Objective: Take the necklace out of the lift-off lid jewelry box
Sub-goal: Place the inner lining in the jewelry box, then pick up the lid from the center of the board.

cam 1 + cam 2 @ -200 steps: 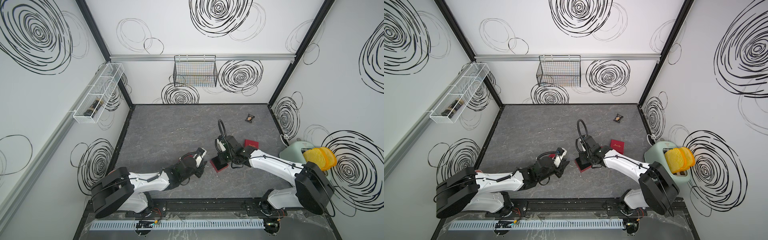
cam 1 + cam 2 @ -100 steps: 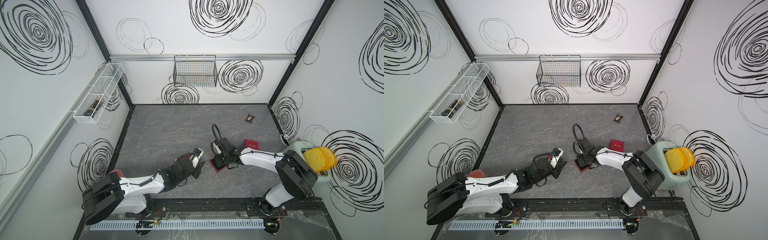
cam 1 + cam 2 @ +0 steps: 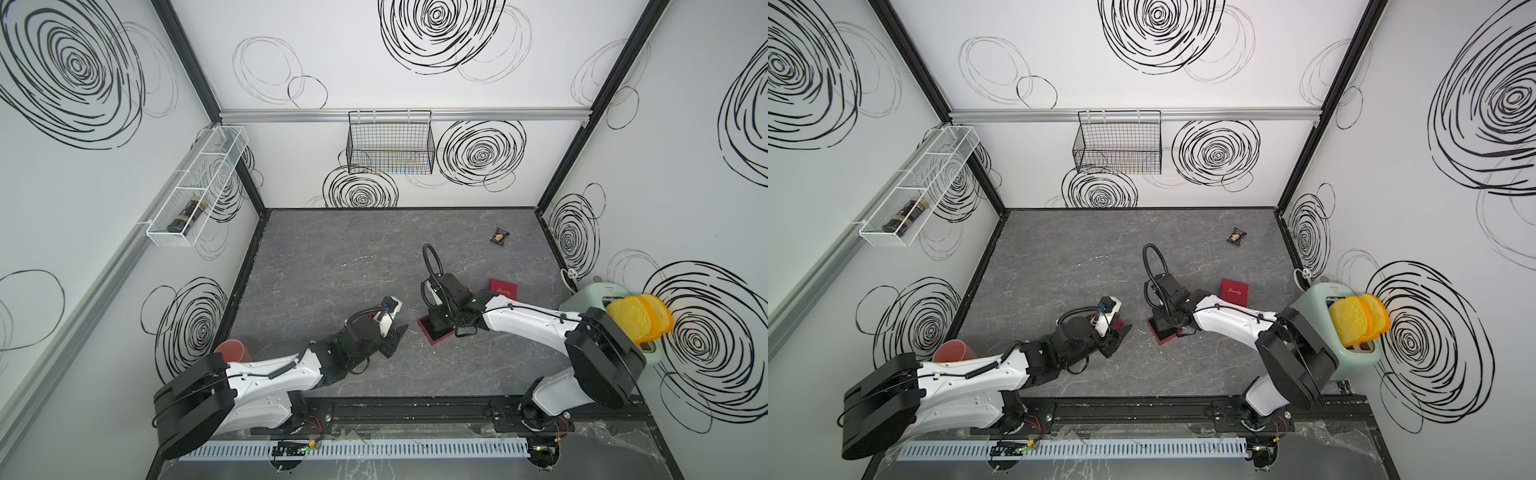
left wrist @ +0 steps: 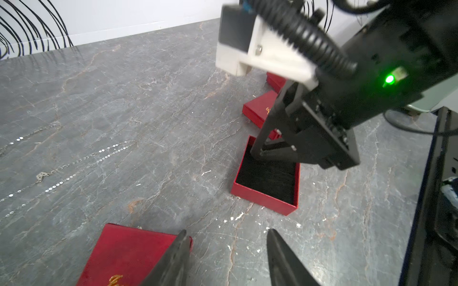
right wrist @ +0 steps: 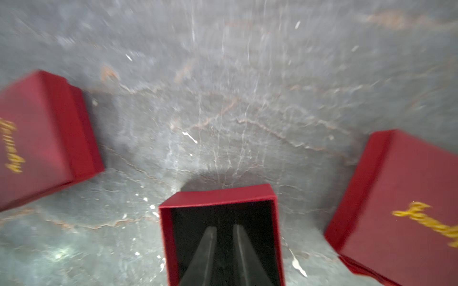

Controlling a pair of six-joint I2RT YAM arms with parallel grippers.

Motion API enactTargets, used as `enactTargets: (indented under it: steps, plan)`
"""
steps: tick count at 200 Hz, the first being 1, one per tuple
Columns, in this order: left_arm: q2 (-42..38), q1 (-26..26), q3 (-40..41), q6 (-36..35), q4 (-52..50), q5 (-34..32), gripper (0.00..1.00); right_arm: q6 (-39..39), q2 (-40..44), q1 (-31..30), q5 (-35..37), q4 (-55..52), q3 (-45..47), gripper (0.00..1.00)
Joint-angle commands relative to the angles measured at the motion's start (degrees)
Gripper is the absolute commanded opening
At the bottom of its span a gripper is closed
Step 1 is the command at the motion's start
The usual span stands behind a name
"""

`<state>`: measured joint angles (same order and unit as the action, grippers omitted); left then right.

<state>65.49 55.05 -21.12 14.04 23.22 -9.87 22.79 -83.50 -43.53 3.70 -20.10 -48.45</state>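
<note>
The lift-off lid jewelry box (image 3: 439, 337) (image 3: 1165, 336) (image 4: 266, 198) (image 5: 218, 195) stands open, red outside and black inside. I see only black lining in it, and no necklace shows inside. My right gripper (image 3: 436, 330) (image 3: 1165, 326) (image 4: 257, 154) (image 5: 224, 229) reaches down into the box, its jaws a narrow gap apart with nothing visible between them. The box's red lid (image 4: 124, 252) (image 3: 1119, 323) lies flat on the floor. My left gripper (image 3: 397, 343) (image 3: 1121, 338) (image 4: 226, 232) hangs open beside the lid, one fingertip over its corner. Two silver chains (image 4: 74, 162) (image 4: 24, 137) lie on the floor.
A second red box with gold script (image 3: 503, 288) (image 3: 1235, 291) (image 4: 259, 111) lies behind the right gripper. A red cup (image 3: 232, 351) stands by the left arm. A toaster (image 3: 598, 301) holding yellow bread stands at the right wall, and a small packet (image 3: 500, 237) lies far back.
My left gripper's jaws have spread wide beside the lid. The right gripper stays in the box, its jaws parted slightly, and the right arm's elbow has swung.
</note>
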Motion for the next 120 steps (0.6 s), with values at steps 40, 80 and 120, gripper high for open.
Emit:
enactTargets:
  steps: [40,80,120]
  plan:
    - [-2.0,-0.1,1.2,-0.5,0.7,1.4,0.8,-0.7,6.8,12.0,1.4,-0.4,3.3,0.69]
    - [-3.4,0.1,1.7,-0.4,0.0,1.9,0.93,-0.8,8.3,17.9,5.1,2.0,6.7,0.97]
    - [-3.8,0.1,1.6,-0.9,-0.8,2.4,0.98,-1.1,5.0,20.0,5.5,2.7,6.5,0.97]
